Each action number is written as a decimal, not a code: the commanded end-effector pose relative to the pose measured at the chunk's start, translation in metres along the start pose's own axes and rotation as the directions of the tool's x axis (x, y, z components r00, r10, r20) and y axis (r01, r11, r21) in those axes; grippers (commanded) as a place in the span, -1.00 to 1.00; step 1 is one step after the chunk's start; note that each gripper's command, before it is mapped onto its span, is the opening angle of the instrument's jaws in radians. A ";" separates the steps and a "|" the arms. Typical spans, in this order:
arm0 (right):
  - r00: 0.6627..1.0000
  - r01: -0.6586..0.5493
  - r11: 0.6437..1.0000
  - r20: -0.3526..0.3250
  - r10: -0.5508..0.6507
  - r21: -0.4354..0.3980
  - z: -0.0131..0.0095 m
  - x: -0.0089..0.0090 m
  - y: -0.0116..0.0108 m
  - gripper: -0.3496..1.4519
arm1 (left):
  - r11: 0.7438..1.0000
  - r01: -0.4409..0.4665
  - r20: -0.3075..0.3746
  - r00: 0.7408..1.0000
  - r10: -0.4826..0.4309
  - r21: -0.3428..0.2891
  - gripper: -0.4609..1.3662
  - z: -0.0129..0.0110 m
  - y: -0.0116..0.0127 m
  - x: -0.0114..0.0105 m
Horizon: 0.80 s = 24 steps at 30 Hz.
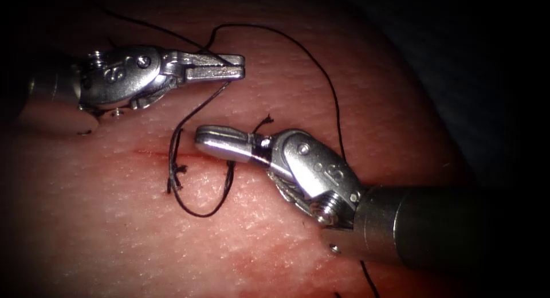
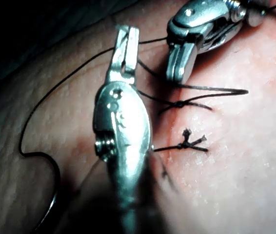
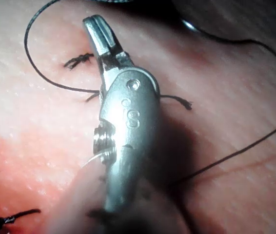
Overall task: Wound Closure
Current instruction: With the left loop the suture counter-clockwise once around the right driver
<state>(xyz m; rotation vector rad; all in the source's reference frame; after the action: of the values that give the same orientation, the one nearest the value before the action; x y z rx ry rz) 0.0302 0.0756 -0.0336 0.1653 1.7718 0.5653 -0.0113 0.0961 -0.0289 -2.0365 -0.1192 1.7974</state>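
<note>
— What does the left tool (image 1: 232, 66) hold?
— Its steel fingers pinch the thin black thread (image 1: 321, 69) above the cut (image 1: 154, 155).
— And the right tool (image 1: 209, 140)?
— Its smooth fingers are pressed together, holding nothing, over the cut beside a frayed knot (image 1: 176, 173) on the pale grainy tissue (image 1: 114, 229).

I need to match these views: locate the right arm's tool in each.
Endoscope: right arm's tool, shut and apparently empty, tip over the cut.
Left wrist: it lies beyond the left arm's tool, shut on thread.
Right wrist: close up, above the tissue.
Shared landmark: the thread.
</note>
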 end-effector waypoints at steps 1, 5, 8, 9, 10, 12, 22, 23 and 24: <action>1.000 0.009 1.000 0.003 -0.009 -0.005 0.0001 -0.0001 0.0003 -1.00 | 1.000 -0.002 0.001 1.000 0.002 -0.003 -0.88 0.0001 0.0000 0.0001; 0.999 0.046 0.999 0.011 -0.046 0.018 0.0024 -0.0009 0.0003 -1.00 | 1.000 -0.003 0.002 1.000 0.003 0.007 -0.88 0.0009 -0.0005 0.0004; 0.998 0.060 0.997 0.009 -0.060 0.052 0.0043 -0.0014 -0.0002 -1.00 | 1.000 -0.005 -0.001 1.000 0.005 0.009 -0.88 0.0017 -0.0007 0.0002; 0.998 0.061 0.996 0.013 -0.062 0.065 0.0050 -0.0017 -0.0004 -1.00 | 1.000 -0.006 0.000 1.000 0.006 0.008 -0.88 0.0020 -0.0008 0.0001; 0.998 0.061 0.995 0.008 -0.061 0.074 0.0056 -0.0018 -0.0005 -1.00 | 1.000 -0.006 -0.002 1.000 0.006 0.007 -0.88 0.0023 -0.0008 0.0000; 0.998 0.060 0.995 0.003 -0.060 0.085 0.0060 -0.0019 -0.0007 -1.00 | 1.000 -0.007 -0.003 1.000 0.007 0.004 -0.88 0.0026 -0.0009 -0.0001; 1.000 0.024 0.992 -0.013 -0.022 0.126 0.0071 -0.0021 -0.0016 -1.00 | 1.000 -0.011 0.006 1.000 0.011 -0.018 -0.88 0.0032 -0.0026 -0.0016; 1.000 0.014 0.992 -0.017 -0.012 0.129 0.0071 -0.0021 -0.0017 -1.00 | 1.000 -0.014 0.006 1.000 0.014 -0.020 -0.88 0.0031 -0.0028 -0.0020; 1.000 0.008 0.991 -0.020 -0.006 0.130 0.0071 -0.0021 -0.0017 -1.00 | 1.000 -0.016 0.006 1.000 0.016 -0.020 -0.88 0.0031 -0.0028 -0.0022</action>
<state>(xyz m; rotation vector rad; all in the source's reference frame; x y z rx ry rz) 0.0376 0.0755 -0.0336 0.2480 1.8311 0.4486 -0.0140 0.0986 -0.0258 -2.0462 -0.1211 1.8162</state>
